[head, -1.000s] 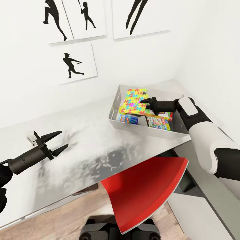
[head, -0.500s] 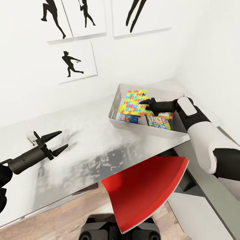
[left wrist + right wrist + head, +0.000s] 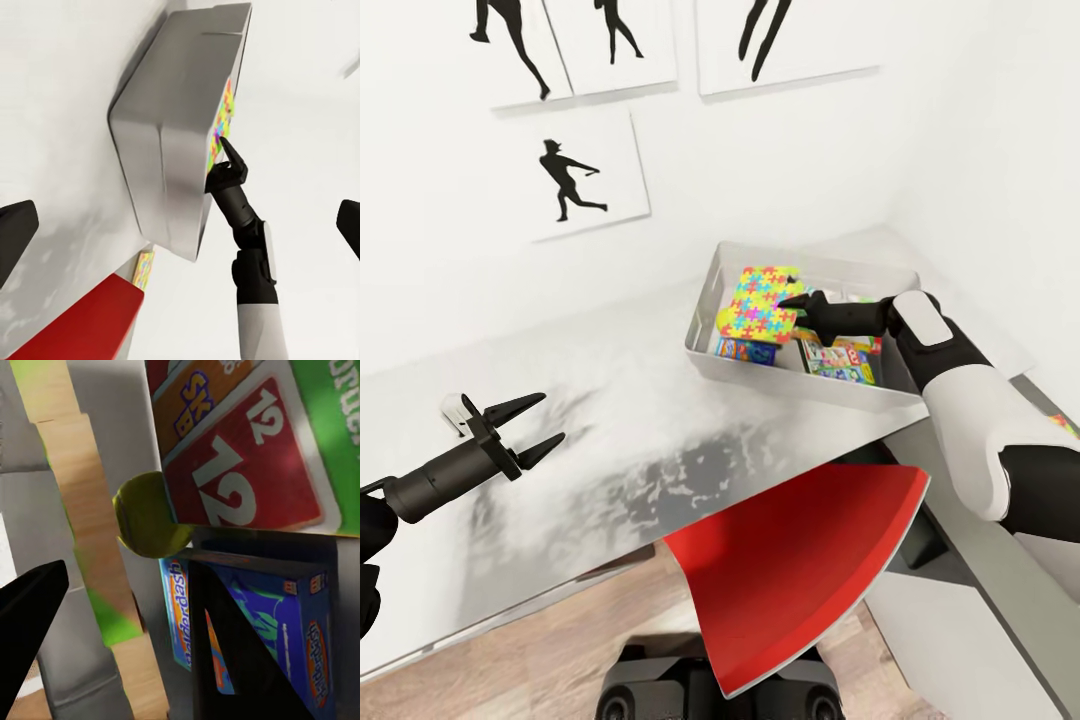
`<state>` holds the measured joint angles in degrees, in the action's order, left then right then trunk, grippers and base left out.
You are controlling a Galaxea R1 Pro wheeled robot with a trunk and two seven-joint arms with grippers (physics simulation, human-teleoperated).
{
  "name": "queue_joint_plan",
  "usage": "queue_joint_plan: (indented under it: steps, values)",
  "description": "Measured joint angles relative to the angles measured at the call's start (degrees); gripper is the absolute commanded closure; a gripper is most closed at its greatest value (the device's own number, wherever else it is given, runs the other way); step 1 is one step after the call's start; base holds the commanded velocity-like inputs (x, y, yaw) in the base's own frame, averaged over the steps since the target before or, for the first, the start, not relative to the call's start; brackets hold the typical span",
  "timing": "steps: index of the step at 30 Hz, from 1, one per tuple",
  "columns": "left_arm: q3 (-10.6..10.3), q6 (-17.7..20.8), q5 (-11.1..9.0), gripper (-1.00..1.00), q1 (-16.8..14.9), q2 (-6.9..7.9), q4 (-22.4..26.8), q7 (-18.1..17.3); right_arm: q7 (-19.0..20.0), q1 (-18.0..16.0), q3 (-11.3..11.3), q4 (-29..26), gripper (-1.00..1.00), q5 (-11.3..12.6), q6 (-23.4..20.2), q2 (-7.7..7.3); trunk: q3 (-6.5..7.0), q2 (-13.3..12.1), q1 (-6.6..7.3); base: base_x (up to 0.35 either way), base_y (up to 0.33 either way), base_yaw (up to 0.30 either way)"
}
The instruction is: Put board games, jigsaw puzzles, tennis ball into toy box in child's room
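Your right gripper (image 3: 792, 303) has opened and let go of a jigsaw puzzle (image 3: 760, 303), its fingers apart on either side of the bright sheet tilted over the toy box (image 3: 705, 335) — its lower edge dips inside the box while the rest leans up above the rim. From the left wrist view you can see the same right gripper (image 3: 223, 144) by the coloured sheet (image 3: 224, 112) at the box's open side, with the grey toy box (image 3: 169, 142) wall facing the camera. Inside the box, below the puzzle, lie flat game boxes: a blue one (image 3: 746, 350) at the end nearest the left arm and another with coloured squares (image 3: 842, 362) under your right wrist. The right wrist view looks straight into the box, where a red-and-green SKIP BO board game (image 3: 240, 442) rests next to the tennis ball (image 3: 146, 519), and the blue game box (image 3: 259, 622) sits just beside the ball; one dark finger (image 3: 232, 660) crosses in front of that blue box. Your left gripper (image 3: 528, 428) is well apart from the toy box, spread wide and holding nothing, hovering over the bare grey table (image 3: 620, 450). A red chair (image 3: 800, 570) stands tucked against the table's edge, below the toy box, and athlete pictures (image 3: 575, 180) hang on the white wall behind the table.
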<state>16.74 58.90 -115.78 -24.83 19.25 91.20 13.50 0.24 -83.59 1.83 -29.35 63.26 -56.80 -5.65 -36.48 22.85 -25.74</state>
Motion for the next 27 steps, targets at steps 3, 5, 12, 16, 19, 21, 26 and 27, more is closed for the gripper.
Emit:
queue_joint_plan:
  steps: [3, 5, 12, 16, 19, 21, 26, 27]
  values:
    - [0.00, 0.00, 0.00, -1.00, 0.00, 0.00, 0.00, -0.02, 0.00, 0.05, -0.06, -0.05, 1.00, 0.55, 0.01, -0.04, -0.18, 0.00, 0.00, 0.000, 0.000, 0.024]
    - [0.00, 0.00, 0.00, -1.00, 0.00, 0.00, 0.00, -0.03, 0.00, 0.06, -0.08, -0.07, 1.00, 0.73, 0.01, -0.06, -0.26, 0.01, 0.01, 0.000, 0.000, 0.017]
    - [0.00, 0.01, -0.01, -1.00, 0.00, 0.00, -0.01, -0.03, 0.02, 0.12, -0.10, -0.12, 1.00, 1.22, 0.02, -0.16, -0.38, 0.01, 0.01, 0.000, 0.000, 0.007]
    - [-0.01, 0.00, -0.01, -1.00, -0.01, 0.00, -0.01, -0.01, 0.02, 0.15, -0.13, -0.12, 1.00, 1.34, 0.02, -0.19, -0.40, 0.01, 0.01, 0.000, 0.000, 0.002]
    - [-0.01, 0.00, -0.01, -1.00, -0.01, 0.00, -0.01, 0.00, 0.02, 0.15, -0.17, -0.13, 1.00, 1.38, 0.03, -0.28, -0.41, 0.01, 0.01, 0.000, 0.000, 0.001]
    - [0.00, 0.00, -0.01, -1.00, -0.01, 0.00, 0.00, 0.02, -0.07, 0.18, 0.10, -0.03, -1.00, -2.79, -0.05, -0.35, -0.42, -0.02, -0.01, 0.000, 0.000, 0.000]
    - [0.00, 0.00, -0.01, -1.00, -0.01, 0.00, 0.00, 0.01, -0.13, 0.02, 0.09, -0.07, -1.00, -2.89, -0.05, -0.51, -0.42, -0.02, -0.01, 0.000, 0.000, 0.000]
    - [0.00, 0.00, -0.01, -1.00, -0.01, 0.00, 0.00, 0.00, -0.14, -0.01, 0.09, -0.07, -1.00, -2.88, -0.05, -0.55, -0.42, -0.02, -0.01, 0.000, 0.000, 0.000]
